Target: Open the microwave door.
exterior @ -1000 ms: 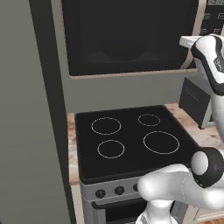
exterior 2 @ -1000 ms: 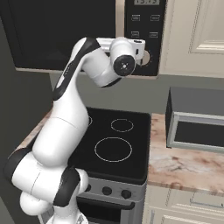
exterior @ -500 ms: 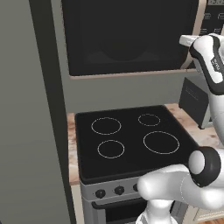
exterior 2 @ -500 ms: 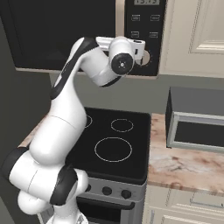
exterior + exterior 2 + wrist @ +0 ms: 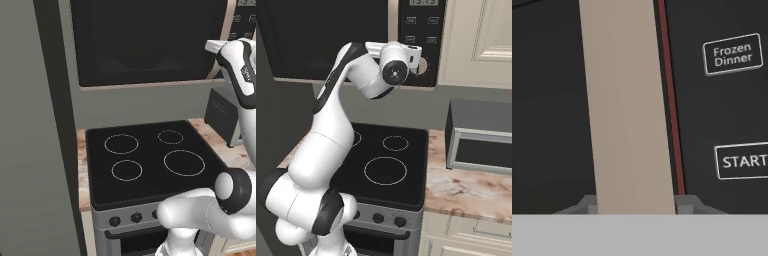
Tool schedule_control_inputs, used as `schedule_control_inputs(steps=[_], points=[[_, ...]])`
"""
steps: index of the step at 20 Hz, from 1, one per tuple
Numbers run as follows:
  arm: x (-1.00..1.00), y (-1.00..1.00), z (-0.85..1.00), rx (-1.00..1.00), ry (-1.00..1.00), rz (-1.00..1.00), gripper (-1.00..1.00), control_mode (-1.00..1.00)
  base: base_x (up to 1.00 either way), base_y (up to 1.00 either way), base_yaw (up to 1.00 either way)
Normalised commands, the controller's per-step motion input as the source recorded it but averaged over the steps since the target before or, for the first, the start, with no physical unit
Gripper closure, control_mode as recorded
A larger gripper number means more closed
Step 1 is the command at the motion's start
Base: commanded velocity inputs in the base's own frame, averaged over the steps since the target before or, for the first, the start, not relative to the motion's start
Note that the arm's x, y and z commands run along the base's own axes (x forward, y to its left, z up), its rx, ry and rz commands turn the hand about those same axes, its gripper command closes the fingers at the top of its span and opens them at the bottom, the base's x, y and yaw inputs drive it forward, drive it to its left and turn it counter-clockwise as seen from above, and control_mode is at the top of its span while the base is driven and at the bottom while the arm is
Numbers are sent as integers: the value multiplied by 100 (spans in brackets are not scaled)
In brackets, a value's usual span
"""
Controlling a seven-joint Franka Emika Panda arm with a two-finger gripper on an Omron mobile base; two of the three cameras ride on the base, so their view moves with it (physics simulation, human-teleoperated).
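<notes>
Clamping the smooth beige handle point(image 5: 628, 105) between its grey fingertips point(image 5: 587, 204), the gripper point(image 5: 634, 205) is closed on the bar at the right edge of the glossy black microwave door point(image 5: 145, 40). The door sits shut above a flat black stovetop point(image 5: 150, 160), beside a mottled stone counter point(image 5: 466, 187).
</notes>
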Motion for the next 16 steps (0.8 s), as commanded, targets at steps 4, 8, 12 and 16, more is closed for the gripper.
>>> schedule_control_inputs(steps=[4,8,12,16], points=[[-31,0,0,0,-5,0,100,-100,0,0,0],[-61,0,11,0,-16,2,100,-100,0,0,0],[-77,0,25,0,-18,4,100,-100,0,0,0],[-87,0,40,0,-11,1,100,-100,0,0,0]])
